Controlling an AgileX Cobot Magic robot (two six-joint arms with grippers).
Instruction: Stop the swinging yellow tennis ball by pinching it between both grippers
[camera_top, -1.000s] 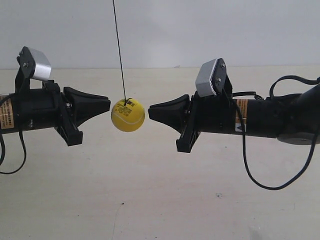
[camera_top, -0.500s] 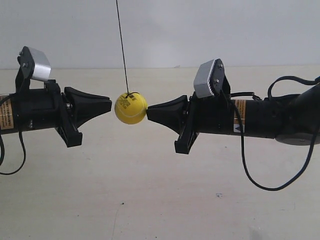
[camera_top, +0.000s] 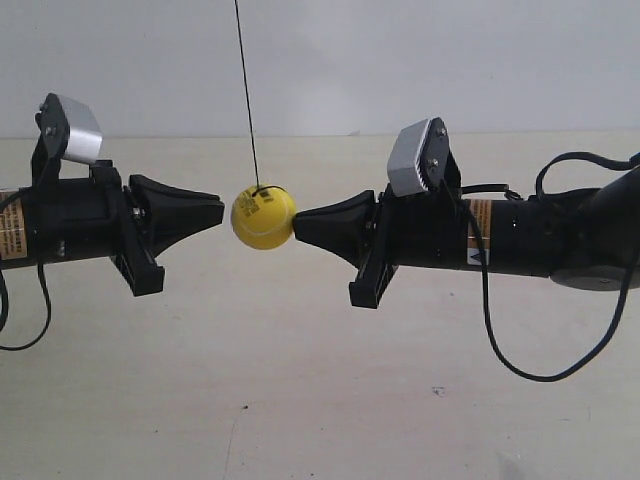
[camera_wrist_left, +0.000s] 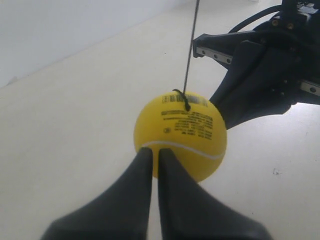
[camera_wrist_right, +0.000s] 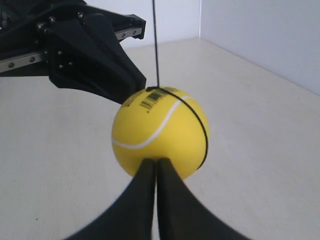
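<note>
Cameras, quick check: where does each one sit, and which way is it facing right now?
Exterior view: set apart, facing the back wall; both arms side-on, the yellow tennis ball on its string between them.
Left wrist view: on the left arm, looking along the shut left tool at the ball; right tool beyond.
Right wrist view: the reverse, along the shut right tool; left tool beyond.
Shared: all three show the ball; each wrist view shows the opposing tool.

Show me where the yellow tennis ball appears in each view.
Exterior view: yellow tennis ball hangs slightly left of centre.
Left wrist view: centre, just beyond the left hand.
Right wrist view: centre, just beyond the right hand.
Shared landmark: the dark string tied to its top.
</note>
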